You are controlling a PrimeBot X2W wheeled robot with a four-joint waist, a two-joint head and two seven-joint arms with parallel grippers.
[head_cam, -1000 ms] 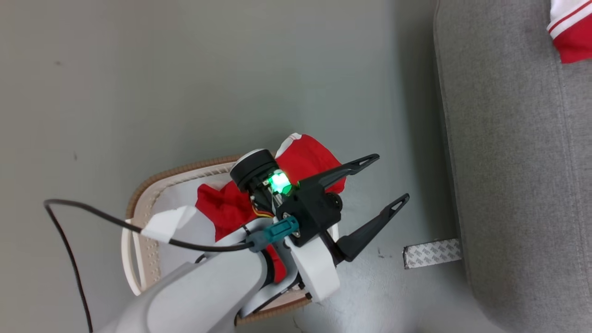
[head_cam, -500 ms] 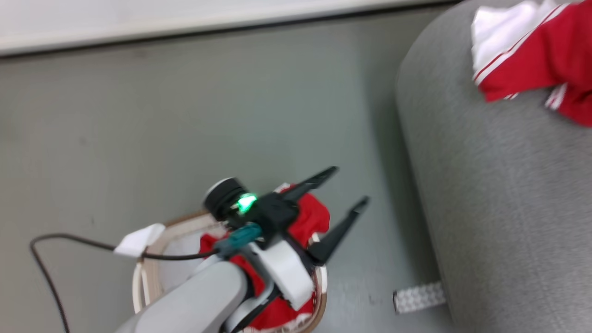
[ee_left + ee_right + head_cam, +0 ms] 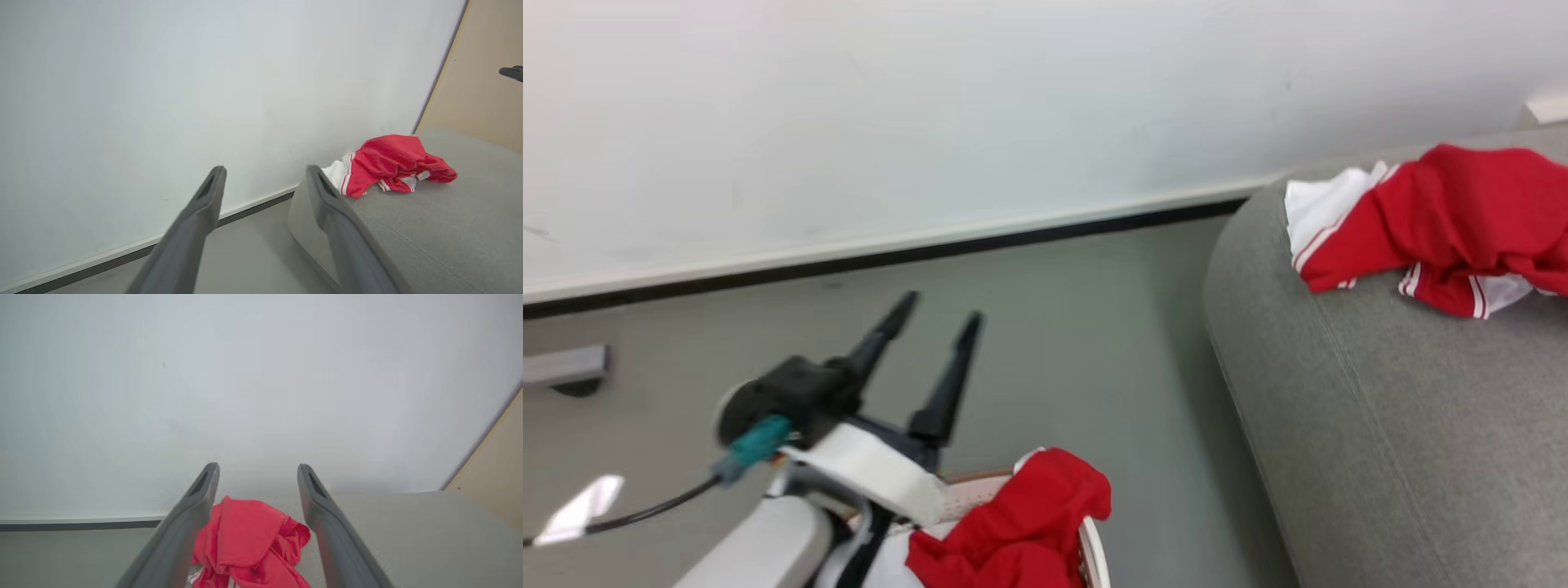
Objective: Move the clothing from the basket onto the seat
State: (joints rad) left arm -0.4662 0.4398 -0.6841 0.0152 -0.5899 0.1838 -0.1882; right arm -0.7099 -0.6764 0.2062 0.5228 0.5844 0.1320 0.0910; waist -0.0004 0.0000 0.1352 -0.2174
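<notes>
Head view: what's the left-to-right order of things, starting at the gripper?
Open left gripper → red garment heaped in the basket → seat → red-and-white clothing lying on it.

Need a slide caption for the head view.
Open left gripper near the cream perforated basket holding red fabric clothing; another red-and-white garment lies on the grey upholstered seat.

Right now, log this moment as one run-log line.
left gripper: open, empty | right gripper: open, empty | seat: one red garment on it | basket: second red garment inside | task: unfinished
</notes>
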